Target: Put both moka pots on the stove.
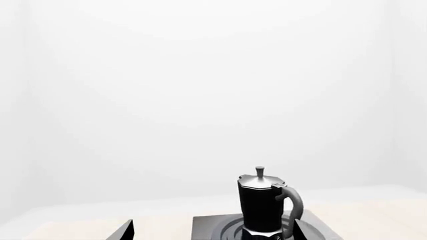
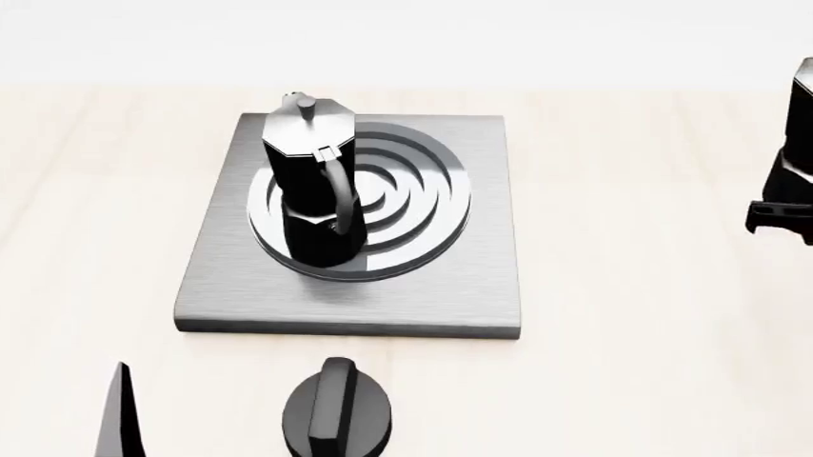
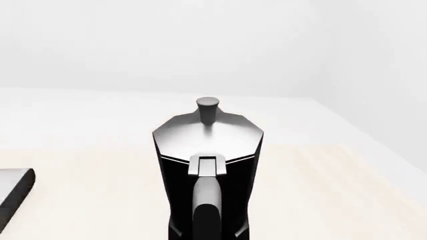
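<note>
Pale wood-grain tabletop (image 2: 635, 286) runs back to a plain white wall, under flat light. The brushed-grey stove (image 2: 470, 286) lies flat on it, bare wood on every side. One pot (image 2: 311, 195) stands upright on the left part of the ring burner, handle toward the robot. A black knob (image 2: 337, 414) sits just in front of the stove's near edge. The other pot (image 3: 208, 165) stands on the tabletop, well apart from the stove, whose corner shows at the right wrist view's edge; open wood lies between them. The left claw (image 1: 213, 232) stands wide, only its dark fingertips (image 1: 123, 231) showing. The right claw's (image 2: 785, 205) opening I cannot tell.
</note>
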### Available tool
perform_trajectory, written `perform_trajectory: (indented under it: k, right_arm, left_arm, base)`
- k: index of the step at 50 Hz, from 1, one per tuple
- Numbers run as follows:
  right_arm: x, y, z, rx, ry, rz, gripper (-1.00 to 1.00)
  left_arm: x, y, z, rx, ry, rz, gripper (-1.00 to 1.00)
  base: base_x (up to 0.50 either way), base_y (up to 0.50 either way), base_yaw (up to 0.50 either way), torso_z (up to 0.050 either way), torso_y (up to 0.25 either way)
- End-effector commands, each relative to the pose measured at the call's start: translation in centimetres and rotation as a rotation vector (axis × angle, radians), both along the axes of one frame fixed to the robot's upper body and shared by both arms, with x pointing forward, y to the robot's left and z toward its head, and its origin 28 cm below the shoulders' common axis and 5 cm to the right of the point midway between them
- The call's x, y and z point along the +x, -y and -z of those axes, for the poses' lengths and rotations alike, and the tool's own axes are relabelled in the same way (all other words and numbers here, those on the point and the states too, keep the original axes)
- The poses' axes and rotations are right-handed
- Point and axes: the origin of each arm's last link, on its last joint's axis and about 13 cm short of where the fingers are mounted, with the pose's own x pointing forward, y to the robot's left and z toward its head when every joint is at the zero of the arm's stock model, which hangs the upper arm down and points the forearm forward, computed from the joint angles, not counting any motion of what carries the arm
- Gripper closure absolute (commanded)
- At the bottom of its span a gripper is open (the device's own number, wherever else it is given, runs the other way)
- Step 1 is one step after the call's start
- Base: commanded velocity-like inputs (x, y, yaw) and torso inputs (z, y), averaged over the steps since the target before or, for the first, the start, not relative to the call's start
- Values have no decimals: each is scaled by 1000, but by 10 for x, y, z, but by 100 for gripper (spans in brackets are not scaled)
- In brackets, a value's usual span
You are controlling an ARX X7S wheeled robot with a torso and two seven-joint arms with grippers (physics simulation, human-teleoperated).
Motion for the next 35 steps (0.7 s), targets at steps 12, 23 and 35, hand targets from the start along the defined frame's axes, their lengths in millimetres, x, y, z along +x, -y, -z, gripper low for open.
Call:
perform_trajectory:
  k: [12, 23, 35]
  right_arm:
    - [-2, -44, -69, -38, 172, -186, 100]
    - [2, -45, -67, -59, 159, -353, 100]
    - [1, -43, -70, -19, 162, -490, 100]
  left_arm:
    - [-1, -1, -2, -4, 4, -3, -100]
    - [-1, -1, -3, -6, 6, -4, -100]
    - [-1, -2, -3, -6, 7, -6, -100]
  base:
    - [0, 0, 0, 0, 0]
    - [0, 0, 0, 0, 1]
    - [0, 0, 0, 0, 1]
